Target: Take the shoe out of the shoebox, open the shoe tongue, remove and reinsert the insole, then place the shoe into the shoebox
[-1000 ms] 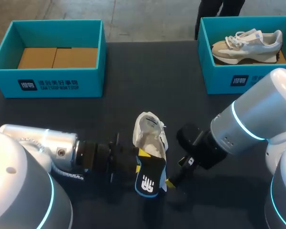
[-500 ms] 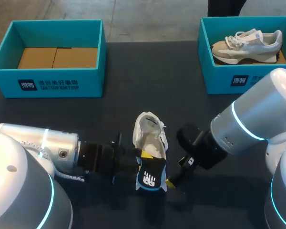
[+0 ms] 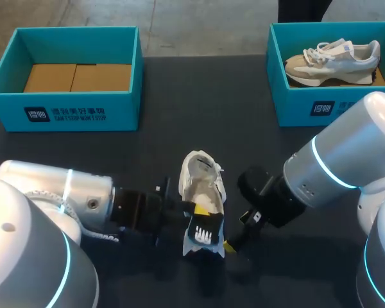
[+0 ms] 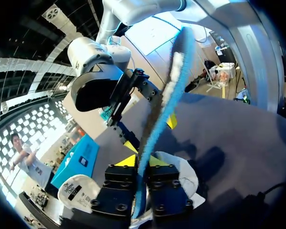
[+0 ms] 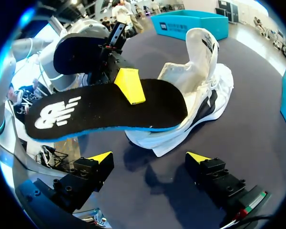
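A white shoe (image 3: 203,181) lies on the dark table near the middle, its opening facing up. Its black insole (image 3: 203,235) with a blue edge sticks out at the shoe's near end, and my left gripper (image 3: 191,212) is shut on it. In the left wrist view the insole (image 4: 168,100) runs edge-on between the fingers of the left gripper (image 4: 142,161), above the shoe (image 4: 183,172). My right gripper (image 5: 149,157) stands open just short of the shoe (image 5: 200,86) and under the insole (image 5: 109,110), touching nothing. In the head view the right gripper (image 3: 235,242) is beside the insole's right.
At the back left stands a teal box (image 3: 77,110) with brown cardboard inside. Another teal box (image 3: 296,106) at the back right holds a beige and white shoe (image 3: 333,56). Bare dark table lies between the two boxes and the arms.
My left arm has shifted slightly to the right and its fingers have closed tighter on the insole, which has tipped and drawn nearer the shoe. The right arm has not moved.
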Robot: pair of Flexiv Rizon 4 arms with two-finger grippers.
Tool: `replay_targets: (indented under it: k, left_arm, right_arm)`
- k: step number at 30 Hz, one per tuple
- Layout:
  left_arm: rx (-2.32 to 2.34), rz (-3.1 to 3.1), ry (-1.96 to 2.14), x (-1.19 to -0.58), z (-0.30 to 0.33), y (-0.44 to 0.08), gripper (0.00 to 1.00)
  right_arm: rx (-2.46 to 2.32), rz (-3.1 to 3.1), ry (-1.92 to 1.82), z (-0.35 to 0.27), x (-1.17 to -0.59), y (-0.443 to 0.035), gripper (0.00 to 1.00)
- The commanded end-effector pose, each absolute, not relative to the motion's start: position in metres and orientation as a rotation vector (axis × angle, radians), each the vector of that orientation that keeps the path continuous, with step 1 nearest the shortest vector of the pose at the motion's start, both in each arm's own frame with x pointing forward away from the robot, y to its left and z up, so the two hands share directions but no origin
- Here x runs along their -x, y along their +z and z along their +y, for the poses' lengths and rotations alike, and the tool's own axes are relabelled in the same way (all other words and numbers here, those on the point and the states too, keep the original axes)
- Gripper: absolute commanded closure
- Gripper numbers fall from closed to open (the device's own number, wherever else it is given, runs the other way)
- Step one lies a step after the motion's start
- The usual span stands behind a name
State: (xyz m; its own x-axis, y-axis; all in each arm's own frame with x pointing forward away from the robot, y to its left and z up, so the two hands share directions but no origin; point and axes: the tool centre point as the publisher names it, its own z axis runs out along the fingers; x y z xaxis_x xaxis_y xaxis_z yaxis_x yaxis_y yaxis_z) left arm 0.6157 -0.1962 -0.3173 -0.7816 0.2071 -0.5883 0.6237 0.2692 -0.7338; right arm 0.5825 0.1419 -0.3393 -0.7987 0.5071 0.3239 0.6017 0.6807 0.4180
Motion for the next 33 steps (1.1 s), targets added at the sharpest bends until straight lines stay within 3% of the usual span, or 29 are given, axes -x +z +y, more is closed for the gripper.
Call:
replay_targets:
  k: [1, 33]
  left_arm:
    - [-0.753, 2.173, -1.517, -0.616, -0.2, -0.319, 1.0]
    - [-0.734, 2.134, -1.53, -0.636, -0.192, -0.346, 1.0]
  right_arm:
    - [0.906, -2.711, -0.774, 0.142, -0.581, -0.34, 0.0]
    - [0.906, -2.711, -0.774, 0.142, -0.581, -0.34, 0.0]
